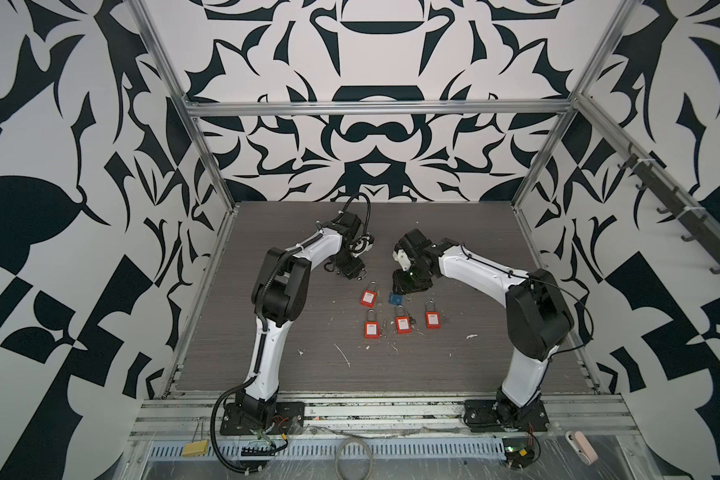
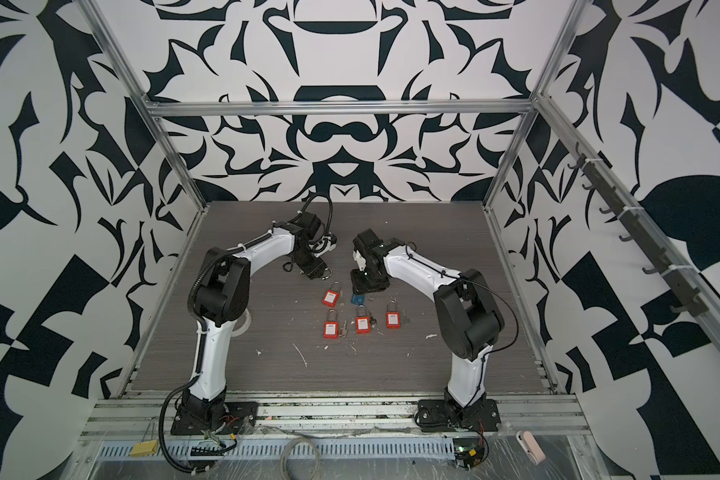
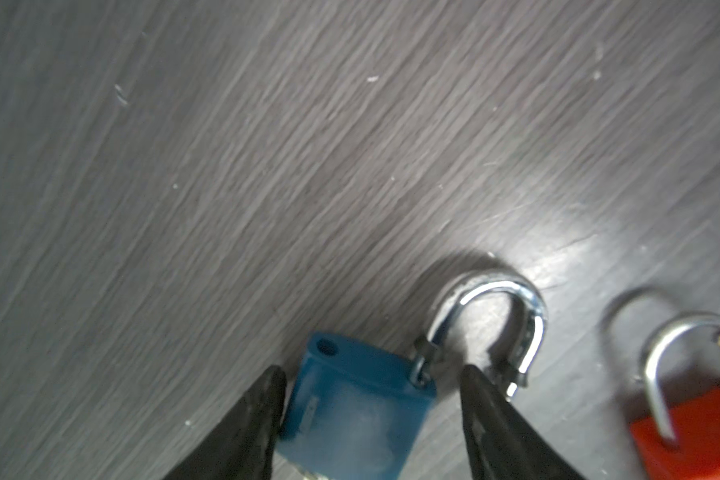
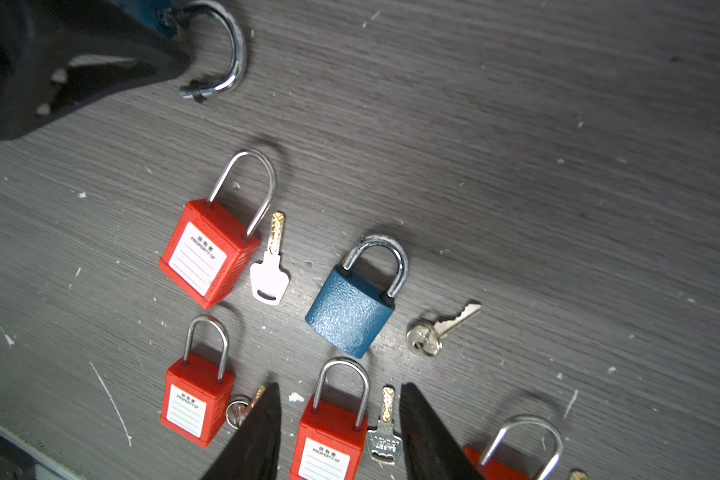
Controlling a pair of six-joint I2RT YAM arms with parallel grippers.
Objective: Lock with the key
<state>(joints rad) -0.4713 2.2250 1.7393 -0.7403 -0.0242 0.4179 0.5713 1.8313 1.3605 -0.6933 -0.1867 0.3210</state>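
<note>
Now the open blue padlock [image 3: 350,411] sits inside the wide left tool [image 3: 373,370], shackle [image 3: 504,291] pointing away; the right tool [image 4: 339,386] gapes empty.

White arms [image 1: 262,357], black joints [image 1: 285,286], black cables [image 1: 221,415].

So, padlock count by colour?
Red padlocks: 4
Blue padlocks: 2
Total: 6
</note>
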